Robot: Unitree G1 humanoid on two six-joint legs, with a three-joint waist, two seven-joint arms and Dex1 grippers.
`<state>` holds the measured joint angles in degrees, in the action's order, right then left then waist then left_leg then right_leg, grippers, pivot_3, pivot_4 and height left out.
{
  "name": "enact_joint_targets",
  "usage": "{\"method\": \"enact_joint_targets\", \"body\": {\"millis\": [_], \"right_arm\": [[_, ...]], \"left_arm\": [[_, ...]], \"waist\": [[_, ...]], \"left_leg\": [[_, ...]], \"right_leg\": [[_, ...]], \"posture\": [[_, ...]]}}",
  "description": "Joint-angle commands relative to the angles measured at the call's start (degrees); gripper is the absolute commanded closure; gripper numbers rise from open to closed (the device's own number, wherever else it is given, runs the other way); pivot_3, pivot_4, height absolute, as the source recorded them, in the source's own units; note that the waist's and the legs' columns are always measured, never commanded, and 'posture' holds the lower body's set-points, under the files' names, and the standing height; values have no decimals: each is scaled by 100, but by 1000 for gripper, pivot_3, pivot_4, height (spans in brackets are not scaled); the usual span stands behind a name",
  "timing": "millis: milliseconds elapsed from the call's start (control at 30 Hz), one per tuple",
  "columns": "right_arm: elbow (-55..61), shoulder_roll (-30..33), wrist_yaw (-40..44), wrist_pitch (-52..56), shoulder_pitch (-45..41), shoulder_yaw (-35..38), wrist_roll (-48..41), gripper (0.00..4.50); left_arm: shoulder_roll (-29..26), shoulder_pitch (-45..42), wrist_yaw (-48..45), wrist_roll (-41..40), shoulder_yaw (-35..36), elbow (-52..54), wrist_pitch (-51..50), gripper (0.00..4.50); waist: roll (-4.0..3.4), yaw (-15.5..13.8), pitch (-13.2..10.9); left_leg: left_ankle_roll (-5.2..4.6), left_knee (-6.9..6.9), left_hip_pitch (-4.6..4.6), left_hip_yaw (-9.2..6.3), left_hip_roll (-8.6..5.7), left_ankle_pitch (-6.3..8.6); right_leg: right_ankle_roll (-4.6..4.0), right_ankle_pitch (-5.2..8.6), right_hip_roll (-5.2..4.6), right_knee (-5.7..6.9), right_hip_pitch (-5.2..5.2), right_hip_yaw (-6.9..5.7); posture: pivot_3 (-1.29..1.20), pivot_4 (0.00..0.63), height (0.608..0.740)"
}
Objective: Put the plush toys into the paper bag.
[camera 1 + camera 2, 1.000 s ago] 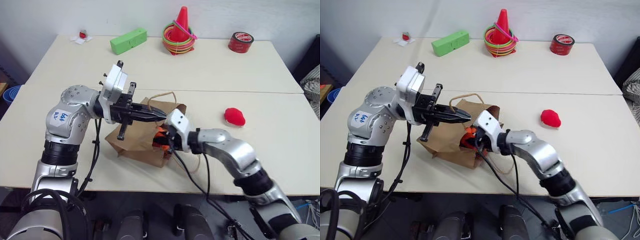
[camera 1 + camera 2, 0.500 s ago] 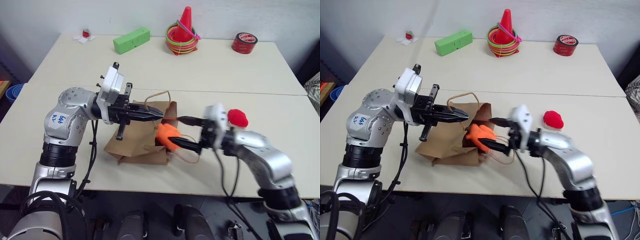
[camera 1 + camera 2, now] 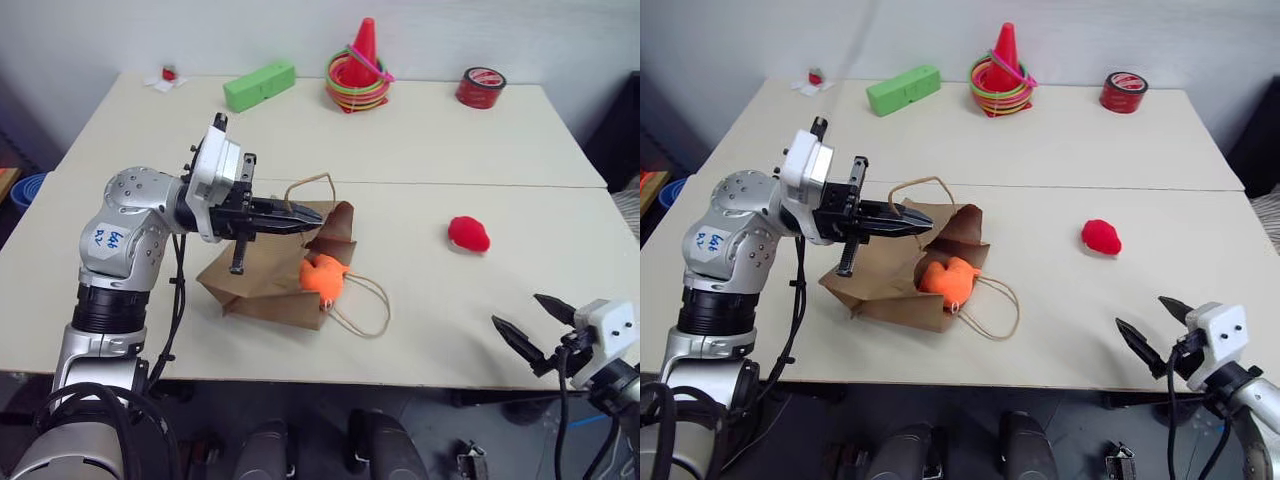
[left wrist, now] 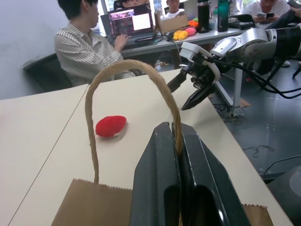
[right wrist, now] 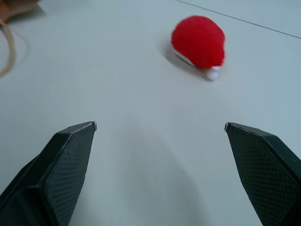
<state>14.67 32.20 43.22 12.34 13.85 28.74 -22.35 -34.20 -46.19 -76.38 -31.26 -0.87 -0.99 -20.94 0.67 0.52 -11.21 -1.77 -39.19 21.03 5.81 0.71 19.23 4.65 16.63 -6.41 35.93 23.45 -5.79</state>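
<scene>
The brown paper bag (image 3: 262, 285) lies on its side on the near table, mouth toward the right. My left gripper (image 3: 305, 224) is shut on its upper cord handle (image 4: 122, 70), lifting the mouth open. The orange plush toy (image 3: 322, 275) sits in that mouth, partly sticking out. The red plush toy (image 3: 468, 233) lies alone on the table farther right, and also shows ahead of the fingers in the right wrist view (image 5: 198, 40). My right gripper (image 3: 518, 310) hangs open and empty by the table's front right edge.
At the back of the far table stand a green block (image 3: 258, 84), a red cone with coloured rings (image 3: 358, 68), a red tape roll (image 3: 480, 86) and a small red-and-white trinket (image 3: 166, 75). A person (image 4: 89, 42) sits at a laptop beyond the table.
My right gripper opened, left the orange plush toy in the bag's mouth and swung far right to the front edge. The left gripper kept its hold on the handle.
</scene>
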Motion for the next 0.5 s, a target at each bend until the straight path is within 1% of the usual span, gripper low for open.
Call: {"method": "enact_joint_targets", "body": {"millis": [33, 100, 200, 267, 367, 400, 433, 467, 500], "right_arm": [[-212, 181, -348, -35, -750, -307, 267, 25], [-674, 328, -468, 6, -1525, -656, 533, 25], [-1631, 532, -406, 192, -2681, -1231, 838, 25], [-2323, 607, -330, 70, -3310, -1555, 1062, 25], [-3498, 634, -252, 216, -4214, -2016, 1374, 25], [-3848, 639, -176, 180, -4438, -2150, 1457, 397], [-4185, 649, -159, 122, -4642, -2252, 1548, 613], [-4439, 674, -109, 121, -4787, -2331, 1602, 933], [-4630, 698, -17, 112, -4896, -2395, 1627, 1354]], "left_arm": [[-83, -75, -79, 53, 2, 51, 124, 4500], [-111, -67, -122, 125, -58, 27, 167, 4500], [-144, -50, -171, 183, -93, 8, 179, 4500], [-172, -51, -190, 207, -102, -9, 179, 4500], [-239, -51, -224, 243, -91, -48, 170, 4500], [-265, -47, -229, 247, -82, -55, 165, 4500], [-297, -41, -233, 243, -69, -54, 153, 4500], [-322, -34, -236, 237, -59, -49, 144, 4500], [-348, -27, -232, 228, -49, -39, 124, 4500]], "waist": [[-2, 35, 0], [-6, 87, -2], [-9, 97, -3], [-11, 91, -3], [-11, 57, -4], [-11, 55, -4], [-11, 41, -4], [-11, 26, -4], [-11, 14, -4]], "left_leg": [[4, 0, -1, -3, 2, -1], [14, 1, 1, -5, 8, -6], [15, 2, 7, -8, 7, -6], [15, 2, 17, -16, 9, -7], [15, 7, 33, -26, 7, -7], [13, 5, 35, -26, 6, -6], [10, 4, 39, -26, 2, -6], [7, 4, 42, -28, 0, -5], [6, 2, 43, -28, 1, -4]], "right_leg": [[-4, 2, 0, 3, 1, 4], [-10, 5, 3, 6, 6, 2], [-16, 9, 2, 7, 12, -2], [-18, 10, 6, 11, 14, -11], [-18, 10, 6, 9, 16, -23], [-18, 10, 6, 6, 15, -25], [-16, 9, 5, 5, 16, -26], [-16, 9, 2, 4, 17, -28], [-16, 9, 1, 3, 16, -30]], "posture": [[0, 150, 740], [0, 150, 740], [0, 150, 740], [0, 150, 740], [0, 150, 740], [0, 150, 740], [0, 150, 740], [0, 150, 740], [0, 150, 740]]}}
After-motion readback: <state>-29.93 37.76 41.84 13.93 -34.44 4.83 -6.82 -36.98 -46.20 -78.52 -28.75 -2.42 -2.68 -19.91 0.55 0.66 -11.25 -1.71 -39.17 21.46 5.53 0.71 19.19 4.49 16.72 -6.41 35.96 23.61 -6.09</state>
